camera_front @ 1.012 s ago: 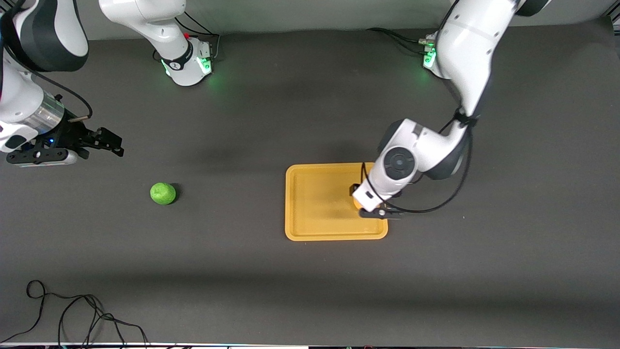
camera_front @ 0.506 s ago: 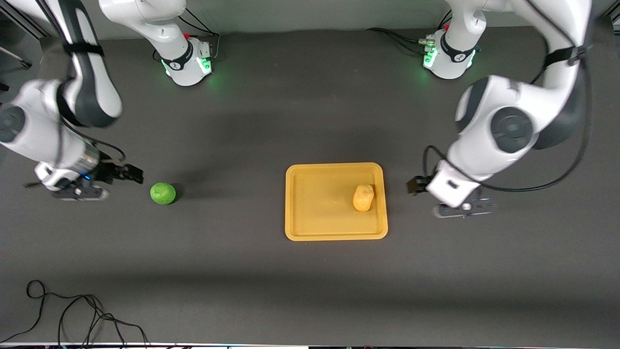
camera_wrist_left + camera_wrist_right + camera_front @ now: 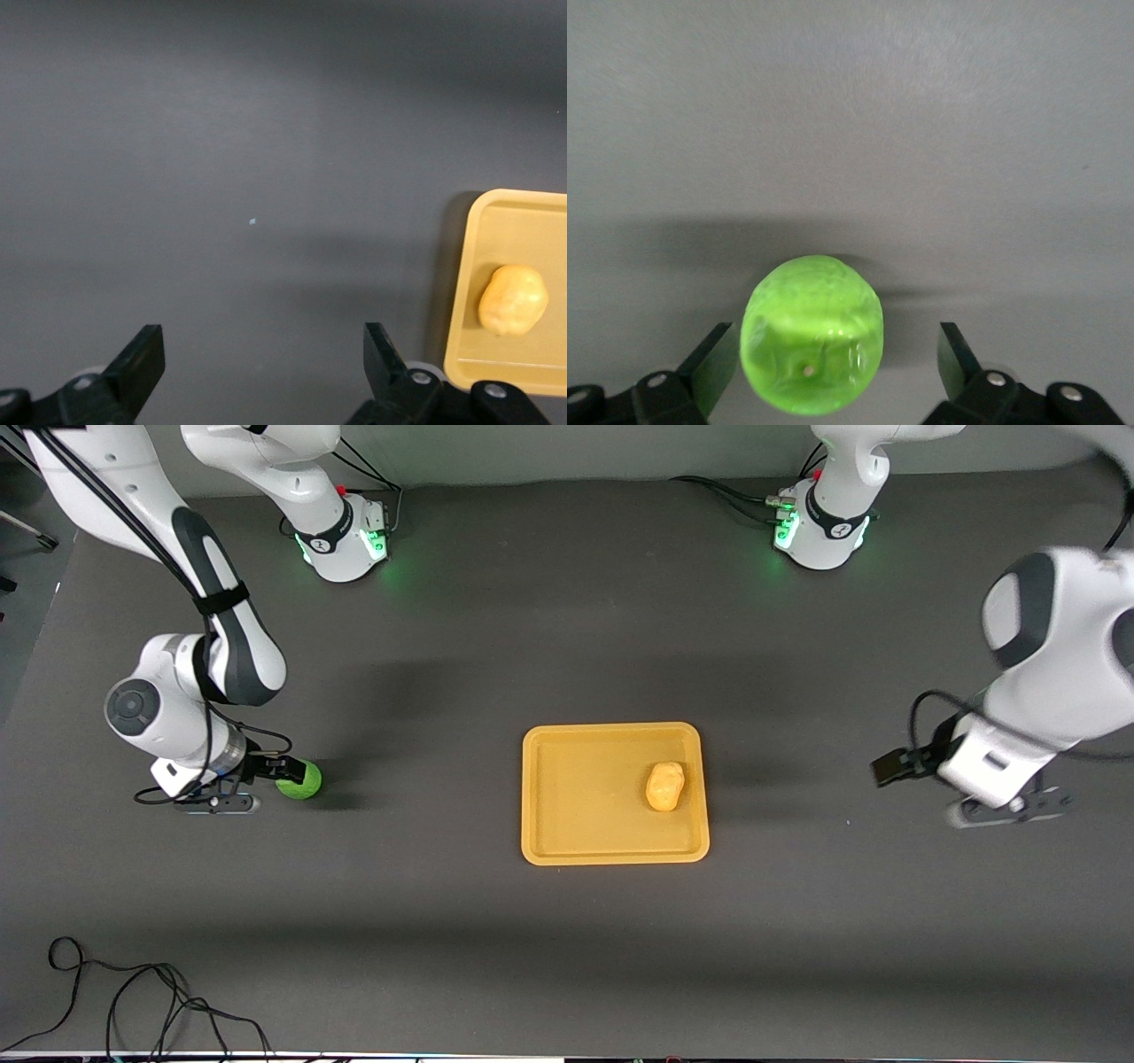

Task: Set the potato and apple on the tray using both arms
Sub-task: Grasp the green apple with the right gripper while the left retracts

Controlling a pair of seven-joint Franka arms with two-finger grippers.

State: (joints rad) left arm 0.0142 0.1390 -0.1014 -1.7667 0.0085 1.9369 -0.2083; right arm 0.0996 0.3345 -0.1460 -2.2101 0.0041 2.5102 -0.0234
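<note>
The yellow-orange tray [image 3: 549,841] lies mid-table. The potato [image 3: 664,786] rests in it, near the rim toward the left arm's end; the left wrist view shows the potato [image 3: 512,299] and the tray's corner [image 3: 496,208]. The green apple [image 3: 303,781] sits on the table toward the right arm's end. My right gripper [image 3: 282,772] is low at the apple, open, with the apple [image 3: 812,335] between its fingers [image 3: 713,359], not clamped. My left gripper [image 3: 897,766] is open and empty [image 3: 263,354], over bare table toward the left arm's end, clear of the tray.
The table is a dark mat. A black cable [image 3: 133,992] lies looped at the table's near corner toward the right arm's end. The two arm bases [image 3: 341,540] [image 3: 819,527] stand along the table's back edge.
My left gripper let go of the potato on the tray and drew away toward its end of the table. My right gripper came down beside the apple and now straddles it.
</note>
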